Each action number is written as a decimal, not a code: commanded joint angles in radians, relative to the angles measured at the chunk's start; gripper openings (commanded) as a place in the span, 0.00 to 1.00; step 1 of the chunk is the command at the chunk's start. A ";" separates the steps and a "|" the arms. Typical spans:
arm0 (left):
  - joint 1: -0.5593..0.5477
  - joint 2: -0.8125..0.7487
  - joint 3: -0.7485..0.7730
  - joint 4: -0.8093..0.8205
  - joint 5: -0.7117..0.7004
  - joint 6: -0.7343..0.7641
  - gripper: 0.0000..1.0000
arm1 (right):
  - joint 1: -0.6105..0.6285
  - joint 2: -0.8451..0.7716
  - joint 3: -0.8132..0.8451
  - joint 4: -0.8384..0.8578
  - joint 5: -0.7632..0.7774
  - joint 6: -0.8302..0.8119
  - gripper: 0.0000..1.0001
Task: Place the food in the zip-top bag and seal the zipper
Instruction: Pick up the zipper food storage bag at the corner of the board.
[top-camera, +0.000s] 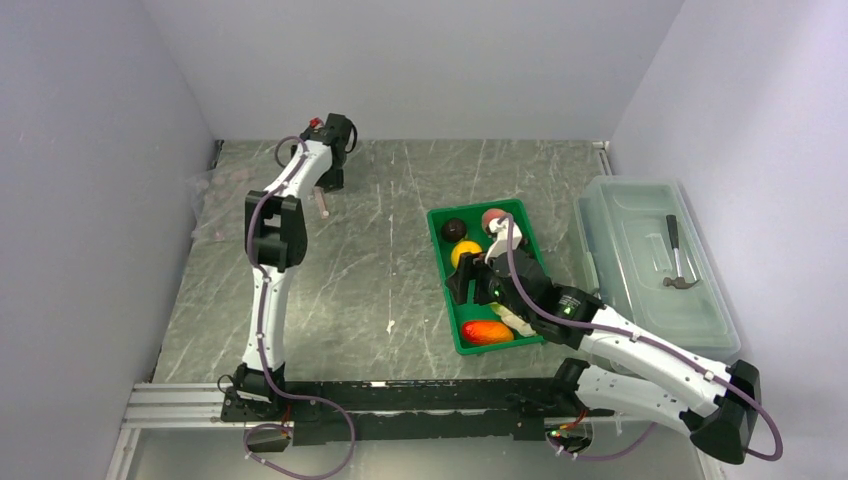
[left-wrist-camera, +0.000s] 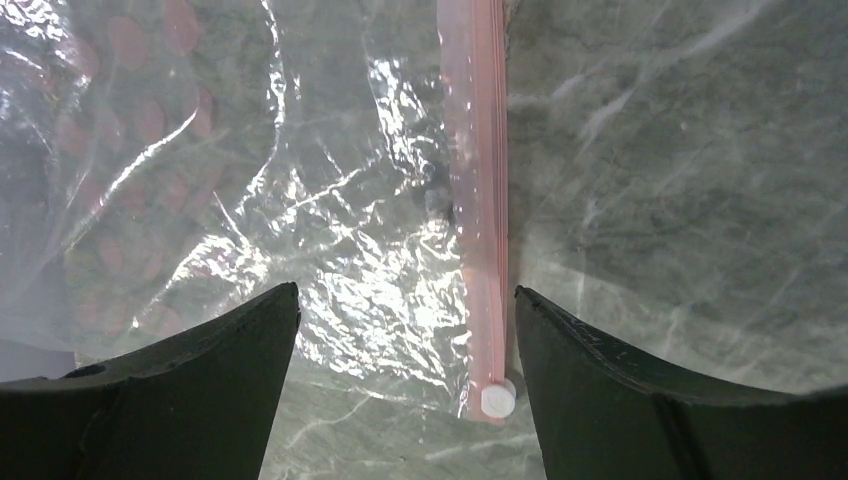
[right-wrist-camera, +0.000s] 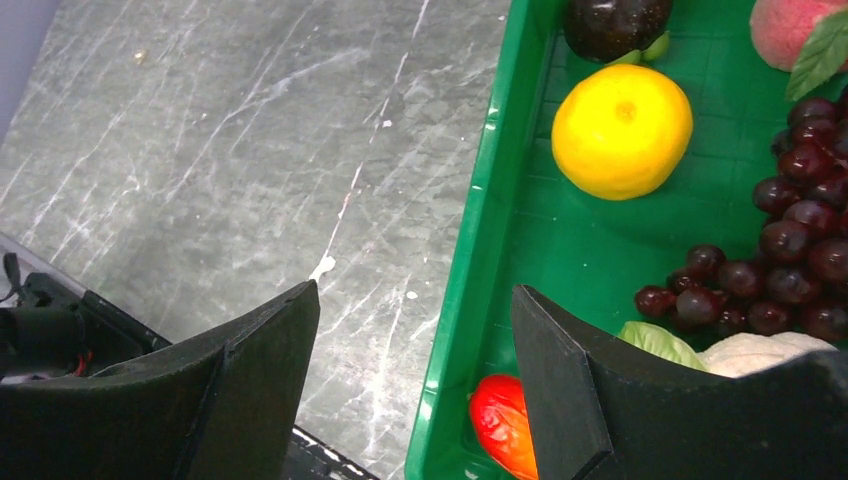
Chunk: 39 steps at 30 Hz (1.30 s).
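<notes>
Pale walls (top-camera: 420, 60) enclosing marbled grey-green table (top-camera: 400, 220). Zip-top bag (left-wrist-camera: 300, 200) lying flat at far left; food sitting in green tray (right-wrist-camera: 480, 230). Left gripper (left-wrist-camera: 405, 300) hovering spread over zipper (left-wrist-camera: 478, 200). Right gripper (right-wrist-camera: 415, 300) hanging spread above tray rim. Advising: shifting right gripper inward, centring on lemon (right-wrist-camera: 620, 130) before closing.

This is a robot test booth in a lab, not a home or kitchen. Plain pale walls (top-camera: 420, 60) box in a grey marbled table (top-camera: 380, 250) on three sides. Two white arms (top-camera: 270, 300) are bolted to a black rail (top-camera: 400, 395) at its near edge. Below the right arm's jaws a green tray (top-camera: 436, 245) holds toy food (right-wrist-camera: 620, 130). To the right of those jaws stands a clear lidded box (top-camera: 620, 300) with a hammer (top-camera: 676, 260) inside.
</notes>
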 joint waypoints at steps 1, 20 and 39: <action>0.009 0.040 0.107 -0.016 -0.077 0.000 0.83 | -0.002 -0.027 -0.004 0.067 -0.047 0.004 0.74; 0.011 0.137 0.191 0.060 -0.161 0.081 0.82 | -0.002 -0.049 -0.006 0.078 -0.072 -0.002 0.74; -0.003 0.125 0.161 0.094 -0.135 0.084 0.82 | -0.002 -0.029 -0.016 0.105 -0.084 -0.005 0.75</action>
